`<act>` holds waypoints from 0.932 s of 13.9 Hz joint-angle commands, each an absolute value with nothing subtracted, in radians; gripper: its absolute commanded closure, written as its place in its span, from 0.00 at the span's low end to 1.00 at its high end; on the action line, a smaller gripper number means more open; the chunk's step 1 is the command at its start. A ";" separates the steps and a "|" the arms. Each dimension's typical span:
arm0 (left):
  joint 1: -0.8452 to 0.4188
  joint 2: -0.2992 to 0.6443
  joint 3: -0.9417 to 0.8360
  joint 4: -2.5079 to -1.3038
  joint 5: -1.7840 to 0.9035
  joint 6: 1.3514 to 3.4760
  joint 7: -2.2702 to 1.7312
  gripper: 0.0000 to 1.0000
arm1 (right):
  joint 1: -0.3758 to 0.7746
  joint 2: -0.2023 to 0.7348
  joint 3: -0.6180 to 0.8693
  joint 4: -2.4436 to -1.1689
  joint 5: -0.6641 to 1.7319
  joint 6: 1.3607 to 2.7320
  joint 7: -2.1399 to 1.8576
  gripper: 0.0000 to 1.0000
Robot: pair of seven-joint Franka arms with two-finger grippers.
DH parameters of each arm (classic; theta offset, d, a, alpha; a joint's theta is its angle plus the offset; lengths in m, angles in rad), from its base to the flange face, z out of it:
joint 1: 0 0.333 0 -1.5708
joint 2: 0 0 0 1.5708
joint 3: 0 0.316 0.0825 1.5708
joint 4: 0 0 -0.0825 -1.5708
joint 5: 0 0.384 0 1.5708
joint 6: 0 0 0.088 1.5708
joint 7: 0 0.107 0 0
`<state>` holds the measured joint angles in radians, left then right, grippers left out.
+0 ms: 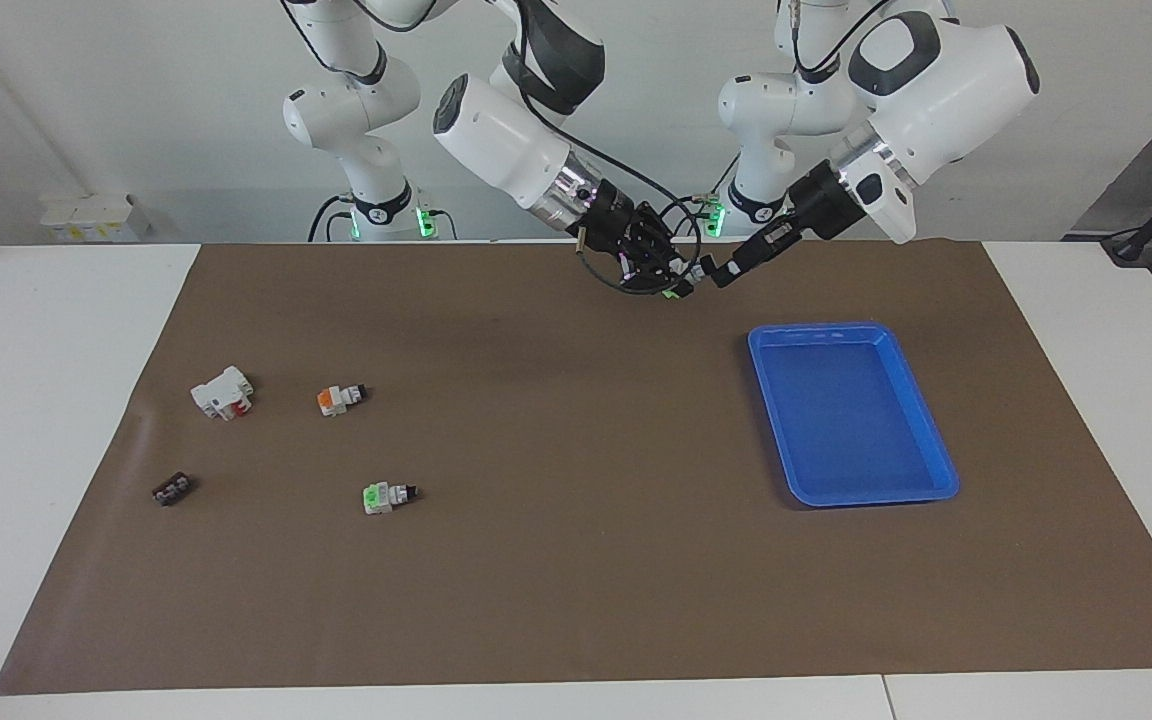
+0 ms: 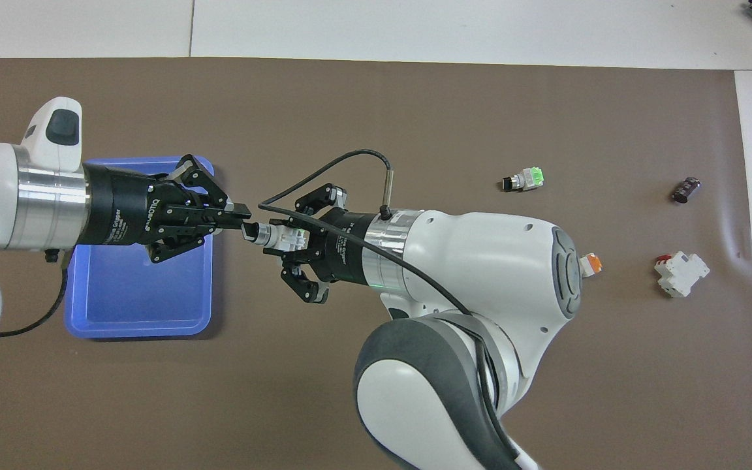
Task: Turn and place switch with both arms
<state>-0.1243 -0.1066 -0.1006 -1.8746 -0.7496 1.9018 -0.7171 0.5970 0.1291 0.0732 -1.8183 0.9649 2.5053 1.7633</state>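
Observation:
The switch (image 2: 279, 236) is a small white block held in the air between both grippers, over the brown mat beside the blue tray (image 1: 851, 412). Its pale-green patch points down in the facing view (image 1: 677, 292). My right gripper (image 2: 288, 239) is shut on its white body; it also shows in the facing view (image 1: 664, 272). My left gripper (image 2: 243, 222) reaches in over the tray's edge and is still part open at the black knob end (image 2: 251, 230). In the facing view the left gripper (image 1: 722, 274) meets the switch (image 1: 688, 280) tip to tip.
The blue tray (image 2: 141, 307) lies toward the left arm's end. Toward the right arm's end lie a bright-green-ended switch (image 1: 388, 495), an orange-ended switch (image 1: 339, 398), a white and red breaker (image 1: 222, 392) and a small dark block (image 1: 171, 488).

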 commanded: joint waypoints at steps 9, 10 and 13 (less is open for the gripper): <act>-0.120 -0.143 -0.097 -1.882 -0.773 1.812 -0.792 0.73 | 0.595 0.135 0.074 -1.804 0.989 2.522 1.773 1.00; -0.120 -0.143 -0.097 -1.885 -0.773 1.818 -0.792 0.73 | 0.597 0.135 0.074 -1.804 0.988 2.522 1.773 1.00; -0.121 -0.144 -0.101 -1.896 -0.772 1.853 -0.779 0.73 | 0.595 0.135 0.074 -1.804 0.989 2.523 1.773 1.00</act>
<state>-0.1242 -0.1235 -0.0997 -1.8704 -0.7596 1.8313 -0.7798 0.5975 0.1291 0.0723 -1.8173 0.9650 2.5130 1.7636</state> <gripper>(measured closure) 0.727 0.665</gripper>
